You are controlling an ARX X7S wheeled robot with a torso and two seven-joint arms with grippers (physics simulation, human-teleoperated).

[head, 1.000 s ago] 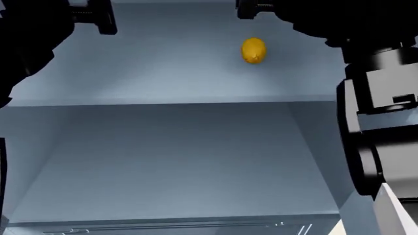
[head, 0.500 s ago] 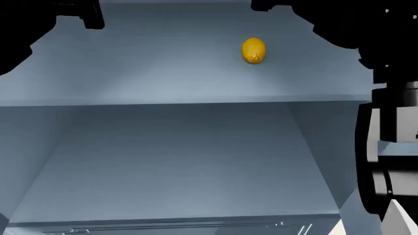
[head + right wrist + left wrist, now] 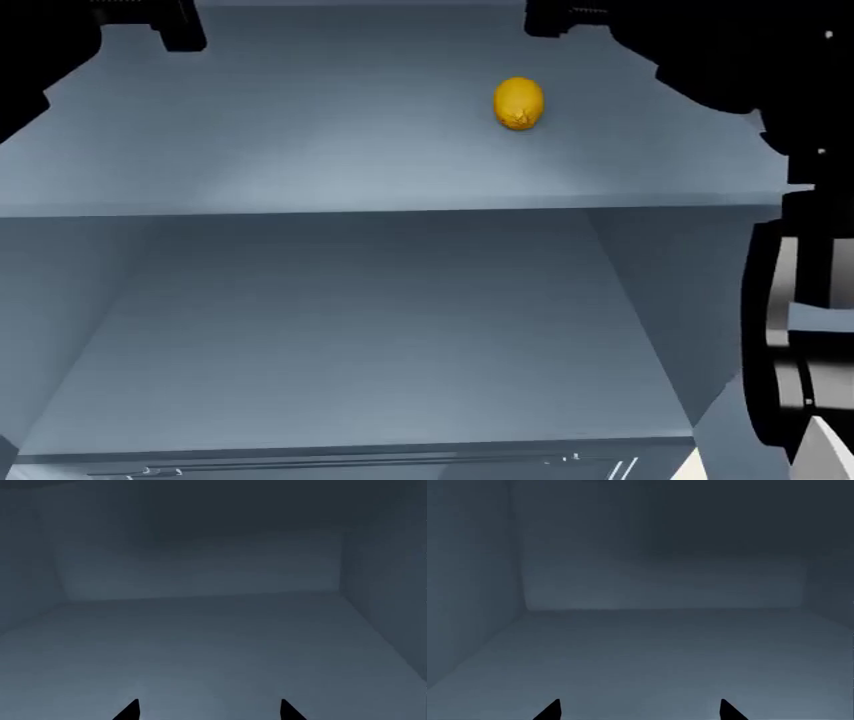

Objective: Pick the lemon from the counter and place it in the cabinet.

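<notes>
The lemon lies free on the cabinet's upper shelf, a small yellow-orange fruit right of the middle. My right gripper hangs at the top edge of the head view, just above and right of the lemon and apart from it. My left gripper is at the top left, far from the fruit. In the wrist views both the left gripper and the right gripper are open, with only bare shelf between the dark fingertips. The lemon is hidden from both wrist views.
A lower shelf of the pale blue-grey cabinet fills the bottom half of the head view, with side walls left and right. My right arm stands along the right edge. A thin cream sliver of counter shows at the bottom.
The right arm has drawn off to the right and its gripper has slid right along the top edge. The left gripper has moved up and left. The lemon has stayed put.
</notes>
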